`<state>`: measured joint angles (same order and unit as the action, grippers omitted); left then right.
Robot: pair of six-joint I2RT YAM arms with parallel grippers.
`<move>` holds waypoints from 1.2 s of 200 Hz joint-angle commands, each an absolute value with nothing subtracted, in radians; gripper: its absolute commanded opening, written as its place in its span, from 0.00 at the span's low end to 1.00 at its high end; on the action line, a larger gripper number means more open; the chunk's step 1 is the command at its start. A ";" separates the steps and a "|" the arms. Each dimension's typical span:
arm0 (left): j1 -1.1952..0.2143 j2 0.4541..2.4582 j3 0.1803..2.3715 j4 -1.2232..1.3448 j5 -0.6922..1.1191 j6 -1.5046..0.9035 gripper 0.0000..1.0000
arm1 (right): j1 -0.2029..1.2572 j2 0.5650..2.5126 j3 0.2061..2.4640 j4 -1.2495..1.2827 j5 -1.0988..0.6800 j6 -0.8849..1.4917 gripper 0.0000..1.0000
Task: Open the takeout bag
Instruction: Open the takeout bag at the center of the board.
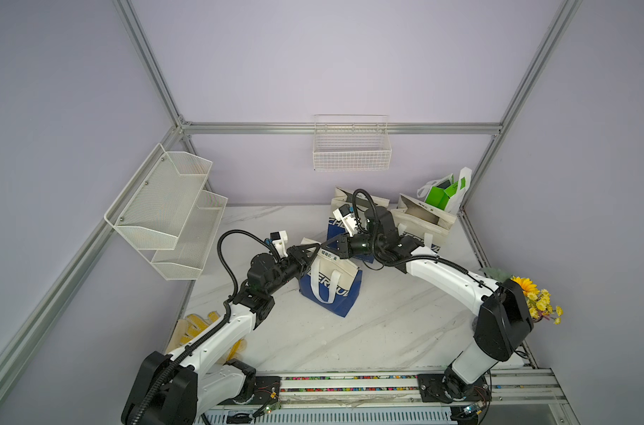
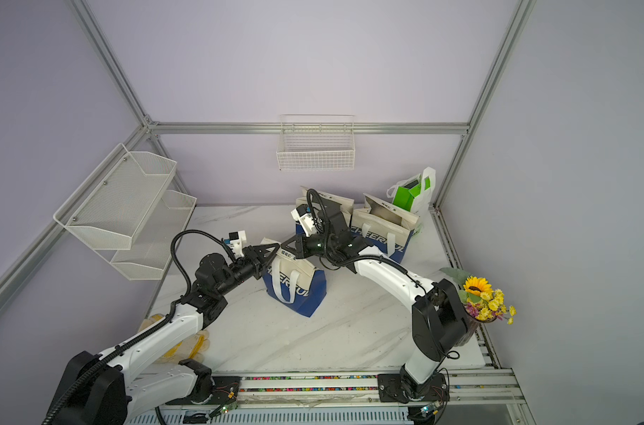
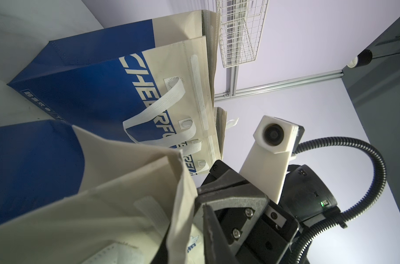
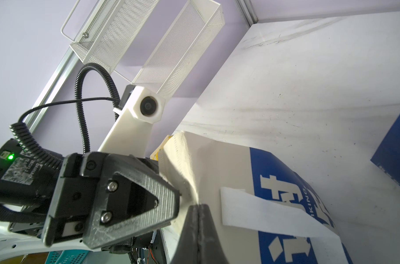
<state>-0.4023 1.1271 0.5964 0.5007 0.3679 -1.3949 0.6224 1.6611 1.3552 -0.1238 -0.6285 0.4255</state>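
Observation:
The takeout bag [image 1: 335, 290] [image 2: 298, 294] is blue below and cream above, with white strap handles, and stands mid-table. Both grippers meet at its cream top rim. My left gripper [image 1: 315, 249] [image 2: 276, 247] [image 3: 204, 206] comes in from the left, its fingers slightly apart and closing on the rim cloth. From the right, my right gripper [image 1: 327, 244] [image 2: 285, 243] [image 4: 197, 205] is shut on the rim of the bag [image 4: 228, 164] beside a white handle strap [image 4: 274, 217]. The two tips nearly touch. The bag's mouth [image 3: 171, 182] shows only a narrow gap.
Two similar blue and cream bags [image 1: 360, 206] [image 1: 423, 220] and a green and white bag [image 1: 445, 191] stand at the back right. A wire basket [image 1: 351, 147] hangs on the back wall, a mesh shelf [image 1: 166, 209] on the left wall. Flowers [image 1: 537, 298] sit right, yellow items [image 1: 199, 323] front left.

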 commanded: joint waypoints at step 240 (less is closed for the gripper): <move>-0.445 0.874 0.762 0.007 0.230 -1.502 0.00 | 1.179 1.623 1.262 -0.147 0.862 -0.016 0.65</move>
<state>-0.4400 0.9253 0.6991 0.0093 0.2485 -1.4975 1.2053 1.6215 1.2591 -0.1711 0.8097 -0.0269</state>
